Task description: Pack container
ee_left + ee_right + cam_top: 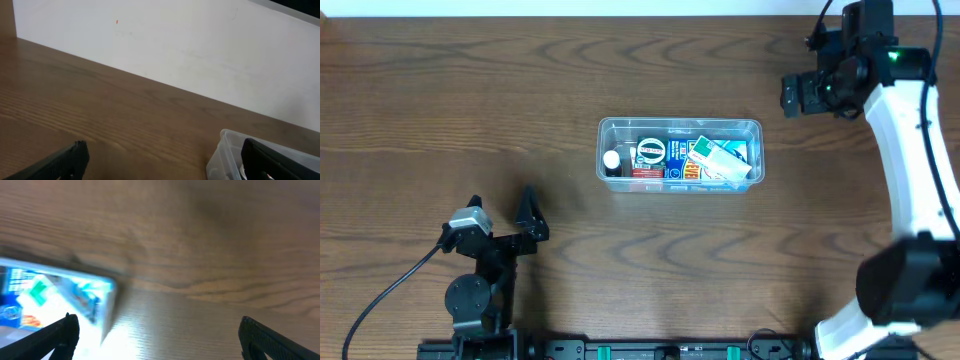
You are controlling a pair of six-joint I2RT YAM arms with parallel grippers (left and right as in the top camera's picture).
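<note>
I count one clear container (pixel 680 122) on my desk (pixel 470 90), holding one white-capped bottle (pixel 611 160) and several packets (pixel 720 160), too overlapped to number.
</note>
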